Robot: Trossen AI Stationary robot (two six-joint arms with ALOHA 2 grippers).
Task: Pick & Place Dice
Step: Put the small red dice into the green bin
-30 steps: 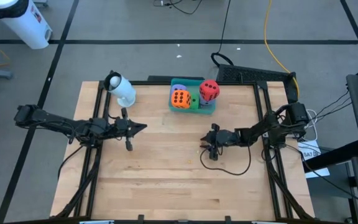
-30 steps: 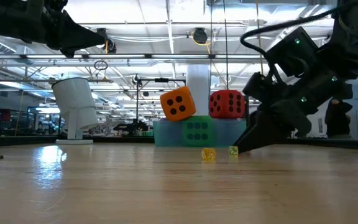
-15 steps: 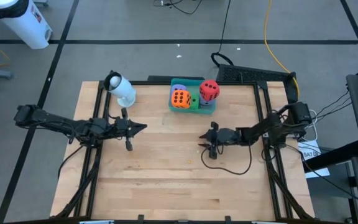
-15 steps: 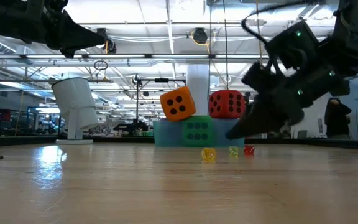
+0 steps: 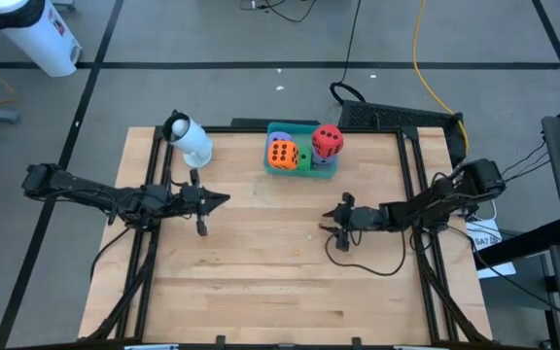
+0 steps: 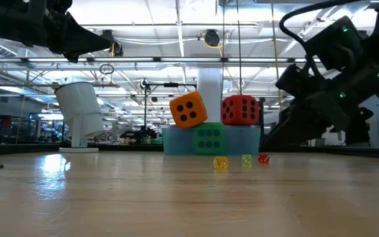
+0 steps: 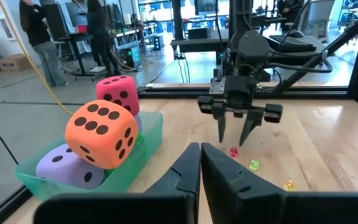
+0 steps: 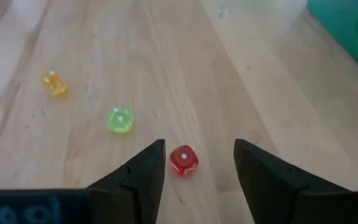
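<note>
Tray: big dice | right hand: spread | left hand: pressed together

we see open desk across the near half. at the far edge the teal tray, stacked with big dice, blocks passage, with a white cup near it. three small dice lie beneath the right pincer, whose fingers stand apart.
</note>
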